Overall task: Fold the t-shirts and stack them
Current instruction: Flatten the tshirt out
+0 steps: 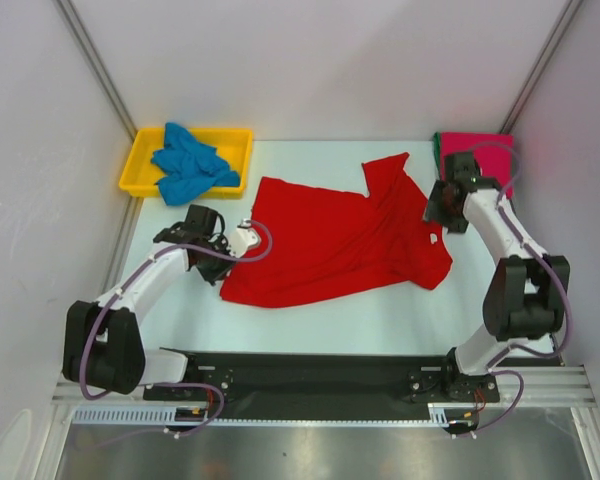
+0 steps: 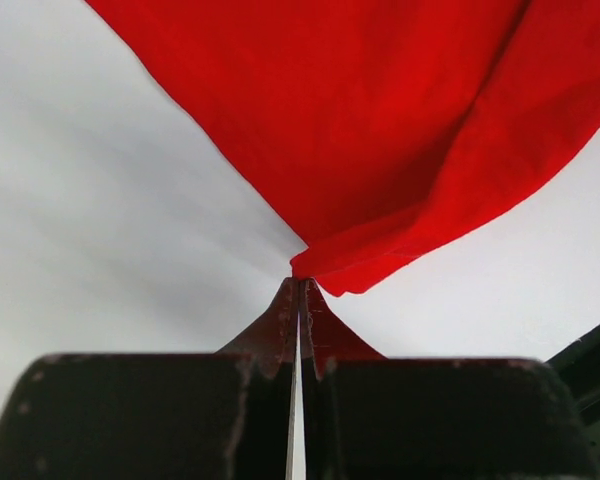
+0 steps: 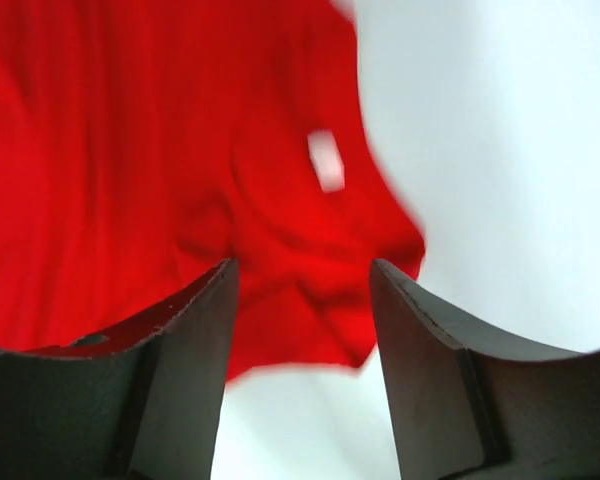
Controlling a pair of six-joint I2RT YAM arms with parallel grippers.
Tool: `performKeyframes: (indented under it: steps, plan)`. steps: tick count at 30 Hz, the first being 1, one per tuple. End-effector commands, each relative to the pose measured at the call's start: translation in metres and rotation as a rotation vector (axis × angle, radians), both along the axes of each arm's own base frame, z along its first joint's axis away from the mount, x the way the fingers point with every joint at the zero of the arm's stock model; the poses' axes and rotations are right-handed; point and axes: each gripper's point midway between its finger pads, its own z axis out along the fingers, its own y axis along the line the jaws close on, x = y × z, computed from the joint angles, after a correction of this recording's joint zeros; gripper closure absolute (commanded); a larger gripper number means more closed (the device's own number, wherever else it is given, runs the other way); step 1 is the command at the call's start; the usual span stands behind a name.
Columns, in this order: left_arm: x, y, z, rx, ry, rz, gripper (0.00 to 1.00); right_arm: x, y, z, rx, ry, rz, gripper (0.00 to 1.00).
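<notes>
A bright red t-shirt (image 1: 340,240) lies spread out in the middle of the table. My left gripper (image 1: 244,238) is at its left edge. In the left wrist view the jaws are closed (image 2: 300,288), pinching a corner of the red cloth (image 2: 380,130). My right gripper (image 1: 440,207) is open over the shirt's right side. In the right wrist view (image 3: 302,290) the red cloth (image 3: 130,180) and its white label (image 3: 326,160) lie below the spread fingers. A blue t-shirt (image 1: 190,165) is crumpled in the tray. A folded magenta t-shirt (image 1: 480,148) with a green edge (image 1: 438,143) lies at the back right.
A yellow plastic tray (image 1: 238,140) stands at the back left and holds the blue shirt. White walls close in the table on three sides. A black rail (image 1: 310,375) with the arm bases runs along the near edge.
</notes>
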Motion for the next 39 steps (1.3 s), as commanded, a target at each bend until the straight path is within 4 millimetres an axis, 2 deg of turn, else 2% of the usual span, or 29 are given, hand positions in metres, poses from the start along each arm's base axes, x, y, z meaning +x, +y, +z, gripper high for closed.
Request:
performKeyframes:
  steps: [1,2,4,6,7,8,9,10,11,12,15,16,17,18,19,20,21,22,23,24,25,28,32,33,36,37,38,39]
  plan:
    - [0.007,-0.013,0.009,-0.061,-0.037,-0.028,1.00,-0.059,0.017,-0.043,0.117,0.135,-0.082,0.40]
    - [0.003,-0.017,0.004,-0.073,-0.023,-0.044,1.00,-0.079,0.019,-0.057,0.138,0.168,-0.108,0.41]
    - [-0.003,-0.022,-0.001,-0.075,-0.003,-0.075,0.99,-0.094,0.019,-0.066,0.159,0.190,-0.138,0.40]
    - [-0.017,-0.034,-0.010,-0.063,0.032,-0.177,0.91,-0.107,0.010,-0.075,0.170,0.197,-0.190,0.40]
    - [-0.026,-0.036,-0.012,-0.055,0.060,-0.249,0.61,-0.110,0.006,-0.077,0.174,0.195,-0.211,0.40]
    - [-0.031,-0.040,-0.011,-0.062,0.075,-0.292,0.45,-0.110,0.002,-0.076,0.178,0.181,-0.236,0.40]
    - [-0.025,-0.054,0.002,-0.116,0.061,-0.337,0.27,-0.112,-0.002,-0.073,0.178,0.164,-0.253,0.39]
    - [-0.018,-0.059,0.012,-0.130,0.042,-0.346,0.01,-0.116,-0.011,-0.074,0.185,0.160,-0.288,0.39]
    - [-0.003,-0.066,0.025,-0.160,0.004,-0.300,0.00,-0.117,-0.015,-0.072,0.186,0.147,-0.303,0.40]
    - [0.039,-0.080,0.051,-0.205,-0.115,-0.258,0.00,-0.118,-0.019,-0.068,0.184,0.125,-0.309,0.40]
    - [0.109,-0.094,0.081,-0.270,-0.256,-0.017,0.00,-0.124,-0.032,-0.072,0.179,0.113,-0.347,0.42]
    - [0.141,-0.095,0.071,-0.248,-0.309,0.083,0.09,-0.126,-0.035,-0.078,0.187,0.121,-0.360,0.43]
    - [0.157,-0.096,0.063,-0.230,-0.324,0.130,0.14,-0.125,-0.036,-0.080,0.193,0.122,-0.363,0.44]
    - [0.179,-0.105,0.073,-0.234,-0.367,0.161,0.21,-0.124,-0.036,-0.083,0.201,0.119,-0.364,0.45]
    - [0.194,-0.107,0.071,-0.242,-0.369,0.232,0.31,-0.122,-0.033,-0.085,0.219,0.120,-0.357,0.46]
    - [0.208,-0.103,0.034,-0.182,-0.314,0.290,0.33,-0.117,-0.034,-0.084,0.220,0.101,-0.357,0.47]
    - [0.229,-0.107,0.047,-0.185,-0.338,0.322,0.33,-0.115,-0.033,-0.085,0.224,0.097,-0.358,0.47]
    - [0.239,-0.108,0.037,-0.174,-0.320,0.364,0.29,-0.113,-0.031,-0.084,0.236,0.093,-0.345,0.48]
    - [0.262,-0.104,0.001,-0.091,-0.285,0.416,0.22,-0.108,-0.029,-0.081,0.236,0.080,-0.332,0.49]
    - [0.269,-0.107,0.012,-0.106,-0.309,0.417,0.22,-0.108,-0.029,-0.081,0.236,0.080,-0.331,0.49]
    - [0.272,-0.107,0.008,-0.096,-0.303,0.430,0.18,-0.107,-0.029,-0.081,0.234,0.079,-0.329,0.50]
    - [0.282,-0.101,-0.009,-0.045,-0.309,0.456,0.11,-0.107,-0.022,-0.084,0.242,0.073,-0.309,0.51]
    - [0.290,-0.091,-0.031,0.029,-0.295,0.473,0.09,-0.106,-0.014,-0.094,0.246,0.083,-0.302,0.52]
    - [0.291,-0.088,-0.044,0.059,-0.267,0.474,0.09,-0.107,-0.011,-0.100,0.249,0.101,-0.303,0.52]
    - [0.290,-0.086,-0.057,0.091,-0.223,0.458,0.19,-0.107,-0.008,-0.112,0.267,0.130,-0.308,0.53]
    - [0.287,-0.088,-0.071,0.100,-0.190,0.432,0.28,-0.107,-0.009,-0.114,0.271,0.137,-0.308,0.54]
    - [0.286,-0.088,-0.076,0.106,-0.173,0.424,0.36,-0.107,-0.009,-0.116,0.270,0.144,-0.308,0.56]
    - [0.287,-0.091,-0.070,0.102,-0.160,0.417,0.47,-0.107,-0.011,-0.118,0.258,0.153,-0.314,0.63]
